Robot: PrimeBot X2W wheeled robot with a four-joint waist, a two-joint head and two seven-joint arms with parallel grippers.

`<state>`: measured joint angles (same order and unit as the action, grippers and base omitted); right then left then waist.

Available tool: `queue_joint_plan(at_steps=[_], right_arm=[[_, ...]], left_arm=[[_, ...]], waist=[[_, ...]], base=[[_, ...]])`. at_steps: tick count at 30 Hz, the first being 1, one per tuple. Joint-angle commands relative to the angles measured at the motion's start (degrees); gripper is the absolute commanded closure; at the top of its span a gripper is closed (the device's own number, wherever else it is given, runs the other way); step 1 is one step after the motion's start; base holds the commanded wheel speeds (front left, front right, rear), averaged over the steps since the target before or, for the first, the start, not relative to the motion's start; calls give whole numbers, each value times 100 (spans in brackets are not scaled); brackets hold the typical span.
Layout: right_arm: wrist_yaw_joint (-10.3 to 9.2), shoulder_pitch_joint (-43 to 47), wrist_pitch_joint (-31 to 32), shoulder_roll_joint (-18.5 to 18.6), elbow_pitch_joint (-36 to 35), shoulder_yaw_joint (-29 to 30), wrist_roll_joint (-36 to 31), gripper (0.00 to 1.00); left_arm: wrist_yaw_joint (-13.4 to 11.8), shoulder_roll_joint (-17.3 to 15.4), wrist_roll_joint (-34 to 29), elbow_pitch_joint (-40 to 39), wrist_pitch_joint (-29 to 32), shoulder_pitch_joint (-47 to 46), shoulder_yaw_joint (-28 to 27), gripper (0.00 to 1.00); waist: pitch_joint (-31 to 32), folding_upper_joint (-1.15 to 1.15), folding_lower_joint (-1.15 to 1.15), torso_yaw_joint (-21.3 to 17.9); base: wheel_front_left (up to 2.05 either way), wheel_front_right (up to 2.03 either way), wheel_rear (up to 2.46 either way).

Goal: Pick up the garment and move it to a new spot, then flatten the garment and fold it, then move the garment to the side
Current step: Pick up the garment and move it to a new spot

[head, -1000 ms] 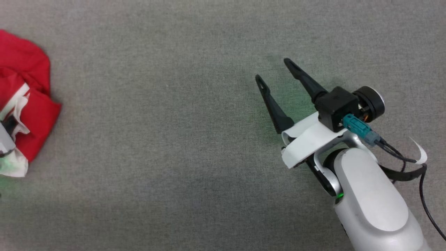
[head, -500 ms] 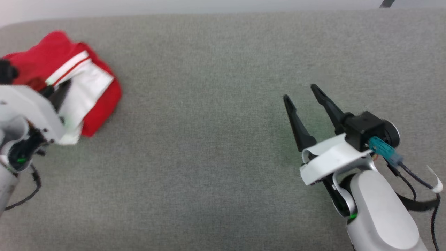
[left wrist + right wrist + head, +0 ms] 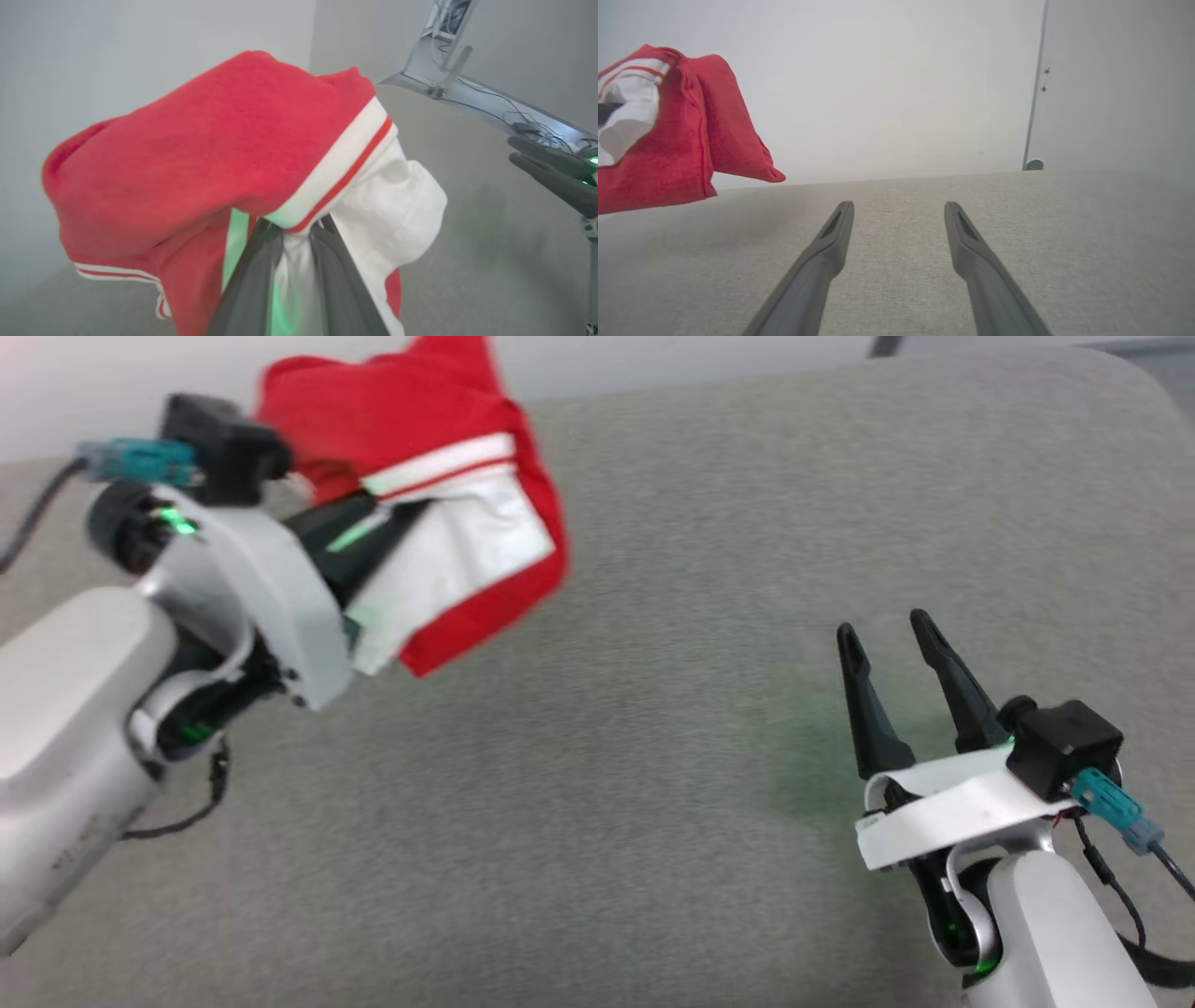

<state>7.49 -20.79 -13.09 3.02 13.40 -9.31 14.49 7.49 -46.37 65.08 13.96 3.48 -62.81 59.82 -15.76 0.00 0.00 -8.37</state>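
The garment (image 3: 439, 420) is a bunched red shirt with a white sleeve and red-and-white striped trim, hanging in the air above the grey surface at the upper left. My left gripper (image 3: 397, 523) is shut on it, fingertips buried in the white sleeve cloth. In the left wrist view the two dark fingers (image 3: 252, 280) pinch the white fabric just below the striped band, the garment (image 3: 210, 149) draping over them. My right gripper (image 3: 887, 627) stands open at the lower right, low over the surface, nothing between its fingers (image 3: 822, 256). The garment (image 3: 668, 154) hangs to its left.
The grey fabric-covered table (image 3: 653, 756) stretches under both arms; its far edge meets a pale wall (image 3: 878, 93). A door frame (image 3: 1034, 93) stands behind at the right. A metal bar with cables (image 3: 467, 93) runs beyond the table's far side.
The head camera has tilted up. My left gripper has lifted the garment off the surface and carried it toward the table's middle. The right gripper stays open.
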Motion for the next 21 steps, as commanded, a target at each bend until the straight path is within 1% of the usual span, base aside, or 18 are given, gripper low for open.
queue_joint_plan(at_steps=[1,5,8,11,13,15,21], right_arm=[[0,105,-52,-15,-36,33,106,0],[0,229,-115,-16,-89,117,224,0],[0,294,-157,-17,-140,148,334,0],[0,336,-188,-16,-191,158,447,0],[0,357,-204,-16,-215,154,489,0],[0,360,-205,-17,-238,144,535,0],[0,362,-214,-16,-426,112,704,0]], left_arm=[[-1,-21,50,-191,59,-126,128,100],[-2,19,255,-724,321,-320,493,100],[-3,45,247,-820,569,-389,873,100],[-2,197,512,-819,810,-269,1135,100],[-2,238,676,-732,986,-184,1224,100],[-5,275,529,-571,1181,-142,1292,100],[-5,566,106,134,1591,132,1355,100]], waist=[[-29,0,0,-473],[-59,0,0,-798],[-122,0,0,-999],[-184,0,0,-1172],[-239,0,0,-1273],[-295,0,0,-1361],[-484,0,0,-1571]], base=[[0,0,0],[0,0,0],[0,0,0],[0,0,0],[0,0,0],[0,0,0],[0,0,0]])
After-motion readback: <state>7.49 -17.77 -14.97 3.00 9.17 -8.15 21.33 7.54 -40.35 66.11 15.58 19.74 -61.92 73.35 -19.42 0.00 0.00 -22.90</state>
